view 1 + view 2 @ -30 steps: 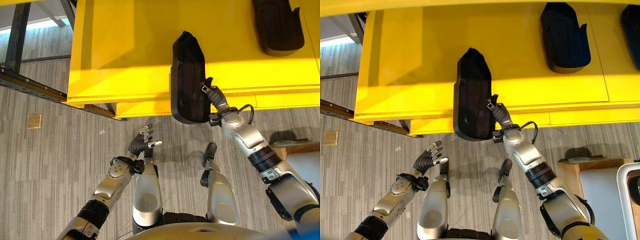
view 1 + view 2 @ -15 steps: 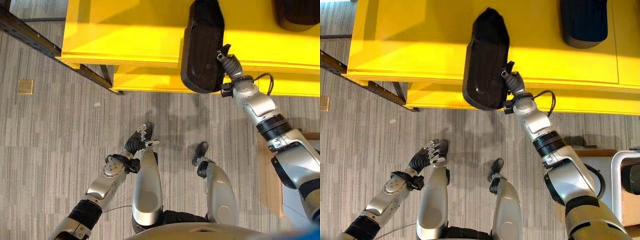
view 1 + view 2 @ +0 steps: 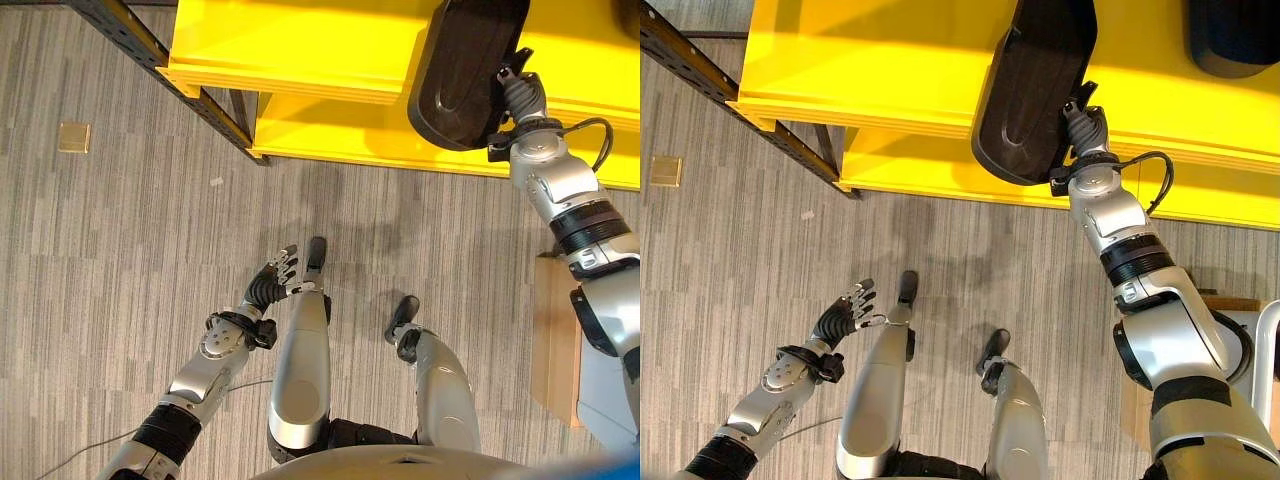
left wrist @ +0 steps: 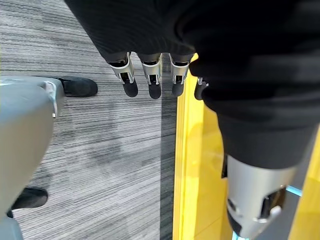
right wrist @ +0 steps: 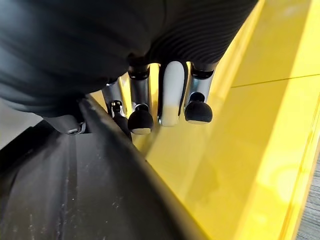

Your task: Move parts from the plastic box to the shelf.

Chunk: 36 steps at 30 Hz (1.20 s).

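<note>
At the shelf (image 3: 890, 70) edge, my right hand (image 3: 1083, 125) grips the rim of the black part (image 3: 1035, 90), fingers curled over it, holding it half on the yellow deck with its near end overhanging. I judge placing is under way; next I need to push it fully on, then let go. My left hand (image 3: 840, 318) hangs low, fingers relaxed, empty.

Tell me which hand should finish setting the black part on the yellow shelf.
The right. The right hand is already curled on the edge of the black part, which overhangs the front of the yellow shelf. The left hand hangs open low over the floor, well short of the shelf.
</note>
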Tool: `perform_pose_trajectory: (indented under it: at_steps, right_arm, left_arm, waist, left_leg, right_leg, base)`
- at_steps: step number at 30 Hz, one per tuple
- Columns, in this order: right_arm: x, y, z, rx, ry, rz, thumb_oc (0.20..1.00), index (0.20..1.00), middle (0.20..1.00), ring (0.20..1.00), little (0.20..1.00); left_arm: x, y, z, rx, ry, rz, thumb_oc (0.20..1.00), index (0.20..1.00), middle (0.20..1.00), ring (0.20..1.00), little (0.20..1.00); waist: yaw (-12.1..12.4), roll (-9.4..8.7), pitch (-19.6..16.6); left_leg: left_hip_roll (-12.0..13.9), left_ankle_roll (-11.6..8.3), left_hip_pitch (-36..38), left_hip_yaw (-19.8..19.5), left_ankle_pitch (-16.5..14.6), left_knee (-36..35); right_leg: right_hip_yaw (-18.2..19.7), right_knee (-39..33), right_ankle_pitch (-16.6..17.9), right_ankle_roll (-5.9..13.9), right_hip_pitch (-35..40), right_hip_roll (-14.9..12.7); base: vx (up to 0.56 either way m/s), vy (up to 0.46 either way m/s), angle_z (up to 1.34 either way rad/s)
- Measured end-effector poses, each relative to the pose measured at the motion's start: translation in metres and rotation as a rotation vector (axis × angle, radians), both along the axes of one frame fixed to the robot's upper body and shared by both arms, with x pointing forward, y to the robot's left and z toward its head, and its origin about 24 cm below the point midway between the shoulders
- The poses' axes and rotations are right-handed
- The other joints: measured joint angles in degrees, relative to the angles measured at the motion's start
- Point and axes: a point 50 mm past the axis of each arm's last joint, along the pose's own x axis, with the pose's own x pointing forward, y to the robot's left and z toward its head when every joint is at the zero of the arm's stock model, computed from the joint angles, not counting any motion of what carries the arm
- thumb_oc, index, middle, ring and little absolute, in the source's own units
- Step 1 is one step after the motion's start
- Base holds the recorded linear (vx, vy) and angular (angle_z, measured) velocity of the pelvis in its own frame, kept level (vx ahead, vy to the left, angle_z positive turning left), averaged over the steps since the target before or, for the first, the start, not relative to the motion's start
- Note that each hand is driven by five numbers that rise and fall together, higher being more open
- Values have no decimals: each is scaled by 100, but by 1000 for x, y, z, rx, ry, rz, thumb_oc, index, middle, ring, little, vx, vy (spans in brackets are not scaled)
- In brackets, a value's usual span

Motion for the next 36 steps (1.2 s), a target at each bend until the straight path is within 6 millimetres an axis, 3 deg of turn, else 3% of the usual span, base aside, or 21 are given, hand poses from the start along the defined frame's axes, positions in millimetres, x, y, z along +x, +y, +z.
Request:
perform_pose_trajectory:
  at_steps: [9,15,23,28,30,32,33,36]
  right_arm:
    - [4,-16,-22,59,133,-31,200,200,200,200,200]
    - [9,-9,16,67,57,17,200,200,200,200,200]
    - [12,-16,27,59,90,13,200,200,200,200,200]
    - [13,-18,21,61,130,9,200,200,200,200,200]
    - [12,-21,16,63,154,-10,200,200,200,200,200]
    - [10,-31,14,63,162,-58,200,200,200,200,200]
    - [8,-38,16,59,157,-88,200,200,200,200,200]
    - [11,-29,12,45,173,-61,200,200,200,200,200]
  left_arm:
    - [-1,0,-1,13,7,-45,1000,1000,1000,1000,1000]
    - [-2,-4,-3,37,13,-68,1000,1000,1000,1000,1000]
    - [-6,5,-15,64,66,-44,1000,1000,1000,1000,1000]
    - [-13,10,-27,72,127,-42,1000,1000,1000,1000,1000]
    - [-16,13,-34,85,163,-49,1000,1000,1000,1000,1000]
    - [-15,13,-36,98,173,-77,1000,1000,1000,1000,1000]
    - [-12,8,-35,110,163,-111,1000,1000,1000,1000,1000]
    - [-20,9,-43,123,208,-141,1000,1000,1000,1000,1000]
  waist:
    - [172,-84,-7]
    - [227,-120,-17]
    - [296,-308,-239]
    - [291,-370,-717]
    - [239,-431,-892]
    - [91,-498,-992]
    - [59,-492,-998]
    - [159,-508,-994]
  left_leg:
    - [34,-18,591,0,102,-208]
    - [3,-2,1289,97,43,-343]
    - [-70,11,1990,259,-151,-492]
    - [-155,35,2075,340,-233,-489]
    - [-166,21,1980,626,-262,-483]
    - [155,138,1758,1499,-340,-380]
    - [244,259,1633,1678,-216,-274]
    - [33,371,1493,1608,-231,-104]
  right_leg:
    - [-138,-234,36,31,651,54]
    - [-153,-610,90,97,1441,49]
    - [-130,-1150,184,189,2256,13]
    - [-187,-1497,264,258,2518,-29]
    - [-410,-1697,293,283,2727,-12]
    - [-768,-1709,264,312,2750,-13]
    - [-922,-1712,260,317,2737,-5]
    - [-911,-1643,287,333,2640,-245]
  base:
    - [25,-44,3]
    - [67,-3,-1]
    - [135,32,-4]
    - [124,-2,2]
    - [47,-63,46]
    - [-33,54,97]
    - [-4,176,86]
    - [-5,230,23]
